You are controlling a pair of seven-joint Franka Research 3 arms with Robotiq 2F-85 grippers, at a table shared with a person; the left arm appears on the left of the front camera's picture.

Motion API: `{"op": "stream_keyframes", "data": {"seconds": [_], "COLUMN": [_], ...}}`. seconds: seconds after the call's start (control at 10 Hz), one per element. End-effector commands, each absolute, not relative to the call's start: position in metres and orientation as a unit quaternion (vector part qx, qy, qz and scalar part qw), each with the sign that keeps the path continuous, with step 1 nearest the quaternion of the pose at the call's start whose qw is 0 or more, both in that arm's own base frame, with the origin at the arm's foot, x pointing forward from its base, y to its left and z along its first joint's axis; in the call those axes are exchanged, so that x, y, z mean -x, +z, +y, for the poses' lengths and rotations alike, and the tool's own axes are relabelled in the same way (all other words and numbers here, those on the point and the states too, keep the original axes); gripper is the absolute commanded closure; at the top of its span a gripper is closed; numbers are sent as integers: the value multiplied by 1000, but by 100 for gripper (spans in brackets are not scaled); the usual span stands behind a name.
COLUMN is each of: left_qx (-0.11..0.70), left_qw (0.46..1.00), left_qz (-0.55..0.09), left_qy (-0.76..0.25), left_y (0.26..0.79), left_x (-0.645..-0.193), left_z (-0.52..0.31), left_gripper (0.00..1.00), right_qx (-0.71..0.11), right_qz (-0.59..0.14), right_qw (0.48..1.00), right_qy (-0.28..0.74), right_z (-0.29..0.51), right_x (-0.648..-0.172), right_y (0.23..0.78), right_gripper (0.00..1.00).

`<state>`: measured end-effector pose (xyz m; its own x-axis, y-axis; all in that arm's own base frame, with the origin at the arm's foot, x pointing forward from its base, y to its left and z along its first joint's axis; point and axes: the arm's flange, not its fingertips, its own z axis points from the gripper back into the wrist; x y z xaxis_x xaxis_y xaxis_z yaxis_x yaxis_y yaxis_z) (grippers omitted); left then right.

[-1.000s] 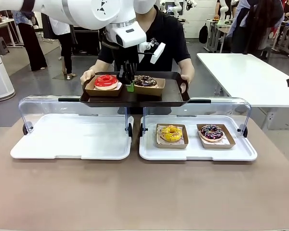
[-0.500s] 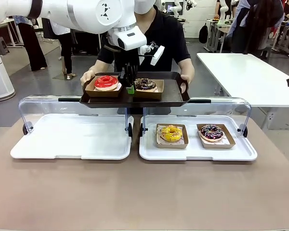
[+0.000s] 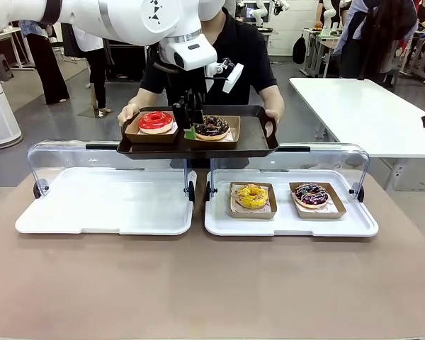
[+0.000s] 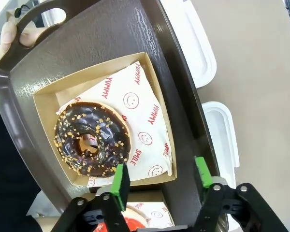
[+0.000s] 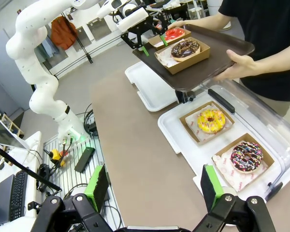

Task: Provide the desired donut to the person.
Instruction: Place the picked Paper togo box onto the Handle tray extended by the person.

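The person (image 3: pixel 248 49) in a black top holds a dark brown tray (image 3: pixel 251 138) in both hands at the far side. On it sit a red-glazed donut (image 3: pixel 155 121) and a chocolate donut with nut bits (image 3: pixel 212 127), each in a cardboard box. My left gripper (image 3: pixel 188 122) hangs open between the two boxes. In the left wrist view the chocolate donut (image 4: pixel 92 144) lies on printed paper, and the box's near edge runs between my open left gripper's (image 4: pixel 160 176) green pads, which do not touch it. My right gripper (image 5: pixel 153 188) is open and holds nothing, back over the table's near side.
Two white display trays with raised clear lids stand on the brown table. The left tray (image 3: pixel 106 202) is bare. The right tray (image 3: pixel 290 223) holds a yellow donut (image 3: pixel 251 195) and a dark sprinkled donut (image 3: pixel 311 194) in boxes. A white table (image 3: pixel 368 106) stands at the back right.
My left gripper has let go of the chocolate donut's box. The box now rests flat on the person's tray, slightly lower and to the left of where it was.
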<state>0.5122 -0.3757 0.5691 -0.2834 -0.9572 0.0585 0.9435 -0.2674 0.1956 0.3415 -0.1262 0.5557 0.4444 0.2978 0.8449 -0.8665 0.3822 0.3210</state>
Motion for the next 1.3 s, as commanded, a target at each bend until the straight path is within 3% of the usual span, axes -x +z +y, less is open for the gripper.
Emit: {"op": "stream_keyframes", "data": {"seconds": [0.0,0.4,0.6,1.2], "left_qx": [-42,-37,-28,-13], "left_qw": [599,604,632,646], "left_qz": [-93,-91,-82,-90], "left_qy": [-794,-791,-770,-758], "left_y": [574,576,582,615], "left_x": [-510,-512,-499,-394], "left_z": [-375,-373,-360,-147], "left_gripper": [0,0,0,0], "right_qx": [-405,-405,-405,-405], "right_qz": [-365,-365,-365,-365], "right_qw": [743,743,743,743], "right_qy": [388,388,388,388], "right_z": [-126,-126,-126,-126], "right_x": [-343,-343,-343,-343], "right_y": [556,556,556,556], "right_gripper": [0,0,0,0]}}
